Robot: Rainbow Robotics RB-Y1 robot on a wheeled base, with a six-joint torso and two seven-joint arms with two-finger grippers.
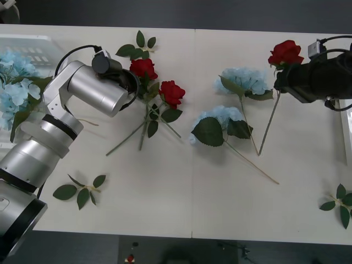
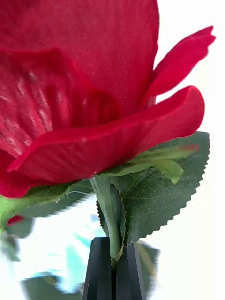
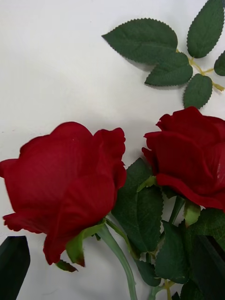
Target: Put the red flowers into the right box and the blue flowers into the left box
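Overhead, from the front view, the white table [image 1: 192, 209] carries most of the flowers: three red roses [image 1: 157, 82] lie crossed left of the centre seam, one hidden under the left arm, their stems fanning down toward the robot, and two blue flowers [image 1: 231, 102] lie right of the seam, one near the far side and one closer, with big dark leaves. A fourth red rose [image 1: 285, 53] is held by the right gripper at the far right, its bloom just above the fingers, its long stem slanting down over the table. The left gripper [image 1: 135, 82] is at the leftmost rose of the crossed three. More blue flowers [image 1: 12, 82] lie in the left box [image 1: 33, 44] at the far left corner, and the right box [image 1: 346, 132] shows as a white rim at the right edge. Loose leaf sprigs lie on the table at the far side [image 1: 137, 47], near left [image 1: 81, 191] and near right [image 1: 340, 204]. Next, the right wrist view has the right gripper's black fingers [image 2: 101, 272] pressed together on the green stem just under the red rose's bloom [image 2: 93, 93], a serrated leaf [image 2: 154, 197] beside them; whether the stem end is off the table is hard to tell. Lastly, the left wrist view shows the left gripper spread wide, one black finger [image 3: 13, 265] at each lower corner, with a red bloom [image 3: 65, 183] and its stem between them, ungripped, another bloom [image 3: 192, 154] close beside it and a leaf sprig [image 3: 178, 51] beyond.
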